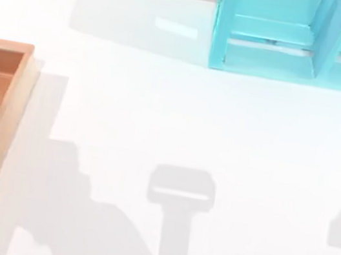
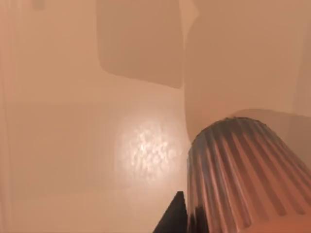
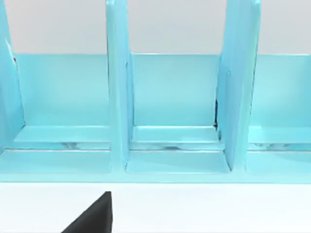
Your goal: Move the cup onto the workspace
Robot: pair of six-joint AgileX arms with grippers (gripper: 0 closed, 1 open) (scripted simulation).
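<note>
A wide white workspace (image 1: 177,128) spreads across the top view, with an orange-brown wooden tray (image 1: 0,138) at the table's left edge and a turquoise shelf unit (image 1: 303,38) standing along the far edge, to the right of the tray and well apart from it. Grey arm shadows fall on the bare white surface between the tray and the near edge.

The left wrist view looks down into the tray (image 2: 73,145), its pale brown floor catching a soft patch of glare. The cup (image 2: 238,174), a ribbed, reddish-brown, round vessel flaring toward the camera, shows against that floor, close under the left arm's camera. A black tip of the left gripper (image 2: 171,218) juts up just beside the cup's ribbed wall; whether it touches the cup cannot be told, and with one finger in sight it cannot be told whether this claw is spread or closed. Darker shadows lie flat on the tray floor beyond the cup.

The right wrist view faces the shelf unit (image 3: 170,107) head-on, its upright dividers splitting it into open compartments above a strip of white tabletop (image 3: 218,208). A single black finger of the right gripper (image 3: 92,218) shows over that strip, short of the shelf's front lip; whether this claw is spread or closed cannot be told
</note>
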